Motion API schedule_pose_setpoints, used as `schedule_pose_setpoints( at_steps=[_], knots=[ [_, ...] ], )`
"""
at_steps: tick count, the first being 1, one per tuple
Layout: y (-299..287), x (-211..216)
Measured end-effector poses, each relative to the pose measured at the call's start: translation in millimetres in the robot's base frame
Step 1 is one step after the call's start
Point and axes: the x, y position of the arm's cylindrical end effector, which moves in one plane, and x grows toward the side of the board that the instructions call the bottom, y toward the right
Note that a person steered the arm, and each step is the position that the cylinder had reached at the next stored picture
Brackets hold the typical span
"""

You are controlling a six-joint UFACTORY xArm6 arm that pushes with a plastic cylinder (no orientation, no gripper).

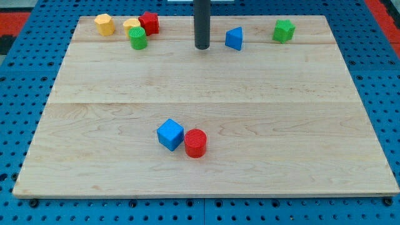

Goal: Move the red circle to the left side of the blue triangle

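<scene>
Blue pegboard with lots of little holes shows all around a pale wooden worktop [250, 125]. My tip [202, 47] comes down from the view's top as a dark rod and sits near the top edge of the worktop. It is a plain rod, with no gripper to open or close. The blue triangle [234, 39] is just to the view's right of my tip, close but not touching. The red circle [195, 143] is far from there, low down near the middle of the worktop. It touches a blue cube [170, 134] on its left side. At the top left there is a small bunch of blocks. A yellow block [104, 24] stands a bit apart on the left. Another yellow block [130, 25], a green round block [138, 38] and a red block [149, 23] are squeezed close together. A green block [284, 30] sits alone near the top right.
</scene>
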Motion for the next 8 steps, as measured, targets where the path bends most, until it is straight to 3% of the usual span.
schedule_pose_setpoints(
  at_steps=[1, 2, 4, 5, 6, 8],
  knots=[
    [69.1, -16.1],
    [82.4, -10.2],
    [78.6, 198.4],
    [19.8, 275.4],
    [-36.7, 278.6],
    [-42.3, 193.6]
  ],
)
